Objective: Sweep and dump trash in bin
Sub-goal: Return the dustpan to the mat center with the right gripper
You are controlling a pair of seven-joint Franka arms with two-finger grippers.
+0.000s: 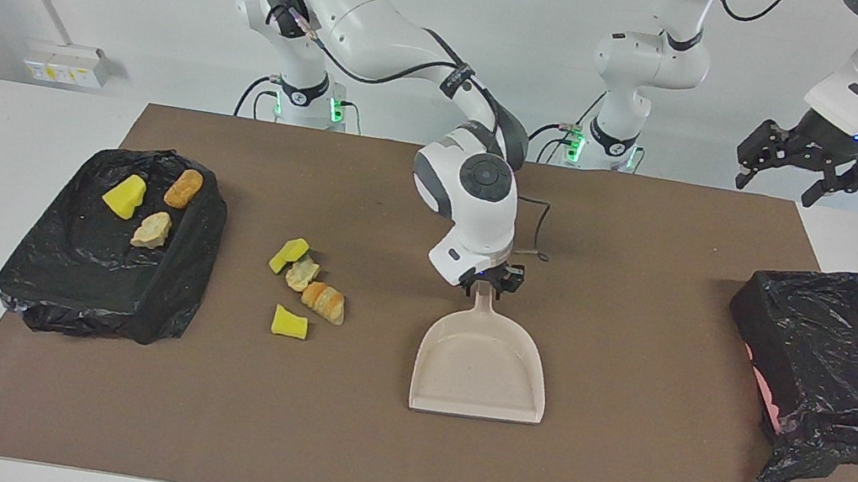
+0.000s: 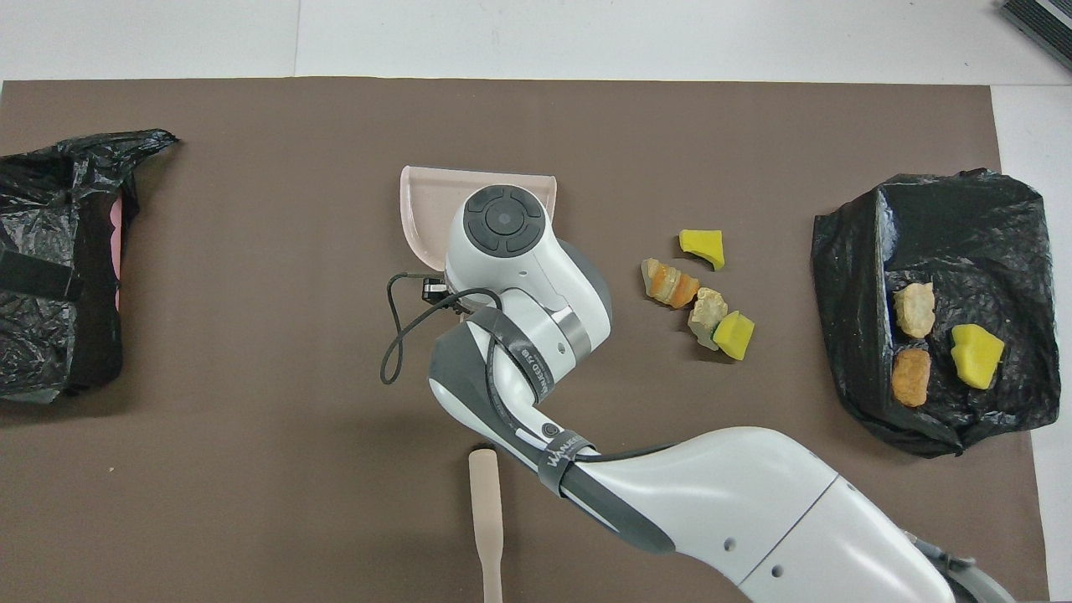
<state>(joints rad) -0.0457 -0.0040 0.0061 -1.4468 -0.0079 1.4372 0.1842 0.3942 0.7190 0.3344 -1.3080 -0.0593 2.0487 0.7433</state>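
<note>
The beige dustpan lies flat on the brown mat, its mouth pointing away from the robots; the overhead view shows much of its bare pan past the arm. My right gripper is down at the tip of the dustpan's handle. Several scraps of trash lie on the mat toward the right arm's end: a yellow chunk, a tan lump, an orange-brown lump and a second yellow chunk. My left gripper hangs open, high over the table's left-arm end.
A bin lined with black bag at the right arm's end holds three scraps. Another black-lined bin stands at the left arm's end. A beige brush handle lies near the robots' edge.
</note>
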